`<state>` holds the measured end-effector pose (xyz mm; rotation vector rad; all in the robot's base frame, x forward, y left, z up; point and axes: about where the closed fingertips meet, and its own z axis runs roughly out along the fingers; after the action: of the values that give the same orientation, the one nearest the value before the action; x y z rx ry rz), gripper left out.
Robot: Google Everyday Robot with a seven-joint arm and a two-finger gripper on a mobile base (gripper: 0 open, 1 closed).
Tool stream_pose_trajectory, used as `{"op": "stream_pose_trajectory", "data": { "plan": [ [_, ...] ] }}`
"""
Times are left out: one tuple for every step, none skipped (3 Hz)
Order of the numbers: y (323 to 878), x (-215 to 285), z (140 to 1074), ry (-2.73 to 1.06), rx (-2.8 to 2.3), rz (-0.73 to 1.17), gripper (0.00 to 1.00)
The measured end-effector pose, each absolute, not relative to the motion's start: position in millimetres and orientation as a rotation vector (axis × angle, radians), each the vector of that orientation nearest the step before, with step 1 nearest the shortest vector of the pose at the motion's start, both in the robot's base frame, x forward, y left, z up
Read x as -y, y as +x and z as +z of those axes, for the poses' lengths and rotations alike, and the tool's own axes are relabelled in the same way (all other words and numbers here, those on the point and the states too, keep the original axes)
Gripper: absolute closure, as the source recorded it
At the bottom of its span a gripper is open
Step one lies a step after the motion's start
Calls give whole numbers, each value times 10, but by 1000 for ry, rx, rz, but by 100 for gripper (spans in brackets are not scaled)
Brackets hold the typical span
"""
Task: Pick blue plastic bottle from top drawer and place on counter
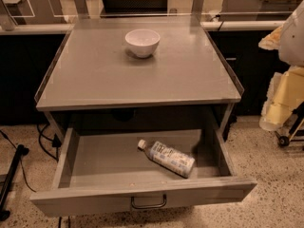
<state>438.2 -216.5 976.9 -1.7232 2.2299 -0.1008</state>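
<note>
Open drawer (95,201) holds bottle (167,158) lying on its side, right of ctr; bowl (142,42) near counter's (109,77) back edge; can't tell gripper's state.

Speckled pale floor (280,184), black cables (45,137) at left, dark cabinet fronts (19,75) behind, perhaps a wheeled cart (284,140) at right.

No text can be read; the print on the blue plastic bottle (167,158) is too small.
</note>
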Motion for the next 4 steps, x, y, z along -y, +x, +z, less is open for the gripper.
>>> {"op": "stream_pose_trajectory", "data": {
  "plan": [
    [4382, 2165, 9769, -1723, -2230, -101, 0],
    [4372, 2161, 9717, -1683, -2253, -91, 0],
    [4322, 2123, 9591, -1633, -2277, -62, 14],
    [4264, 2031, 9400, -1563, -2293, -30, 30]
  ]
}}
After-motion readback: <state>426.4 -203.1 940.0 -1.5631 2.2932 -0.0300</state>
